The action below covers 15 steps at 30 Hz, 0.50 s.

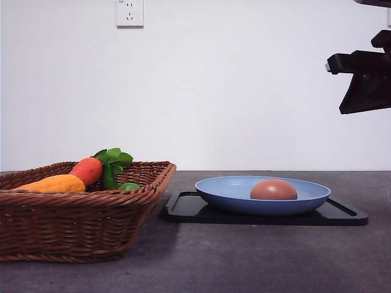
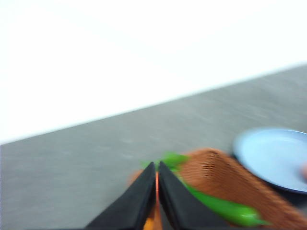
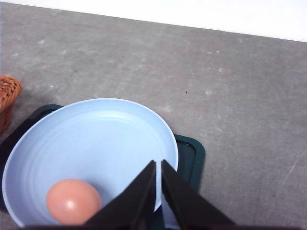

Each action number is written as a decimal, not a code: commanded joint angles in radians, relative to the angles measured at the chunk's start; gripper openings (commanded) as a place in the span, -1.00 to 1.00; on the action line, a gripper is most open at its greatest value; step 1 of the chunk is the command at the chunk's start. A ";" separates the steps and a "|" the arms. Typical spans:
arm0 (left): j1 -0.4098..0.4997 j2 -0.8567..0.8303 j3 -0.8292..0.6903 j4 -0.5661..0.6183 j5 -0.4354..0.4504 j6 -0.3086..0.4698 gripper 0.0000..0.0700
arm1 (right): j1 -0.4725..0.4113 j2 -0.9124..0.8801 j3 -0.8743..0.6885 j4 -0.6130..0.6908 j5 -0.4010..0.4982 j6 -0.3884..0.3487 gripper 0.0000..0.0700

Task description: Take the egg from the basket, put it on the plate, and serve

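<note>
So the egg [image 1: 274, 190] is sitting in the light blue plate [image 1: 226, 190], a bit right of the plate's middle in the front view, and the plate rests on a flat black tray [image 1: 183, 207] on the grey table [image 1: 256, 262]. Left of that is the wicker basket [image 1: 73, 226], with its near right corner just beside the tray's left end. Inside the basket there's an orange-red carrot-like thing [image 1: 87, 170] with green leaves [image 1: 113, 160], a yellow-orange piece [image 1: 54, 184] and something small and green [image 1: 129, 186].

The right arm hangs high at the right edge of the front view, well above the plate. Its wrist camera looks down on the plate and egg, and the right end effector [image 3: 158, 165] has its fingers pressed nearly together with nothing between them. The left end effector [image 2: 157, 167] is also closed up tight and empty, over the basket; that view is blurry.

Plenty of bare table is in front of the tray and off to the right of it.
</note>
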 commanded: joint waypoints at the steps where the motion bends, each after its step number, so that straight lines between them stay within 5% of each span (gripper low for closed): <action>1: 0.038 -0.066 -0.051 -0.005 -0.005 0.013 -1.00 | 0.005 0.006 0.005 0.010 0.002 -0.001 -1.00; 8: 0.163 -0.164 -0.230 0.017 -0.004 -0.086 -1.00 | 0.005 0.006 0.005 0.011 0.002 -0.001 -1.00; 15: 0.186 -0.167 -0.350 0.044 -0.004 -0.142 -1.00 | 0.005 0.006 0.005 0.018 0.002 -0.001 -1.00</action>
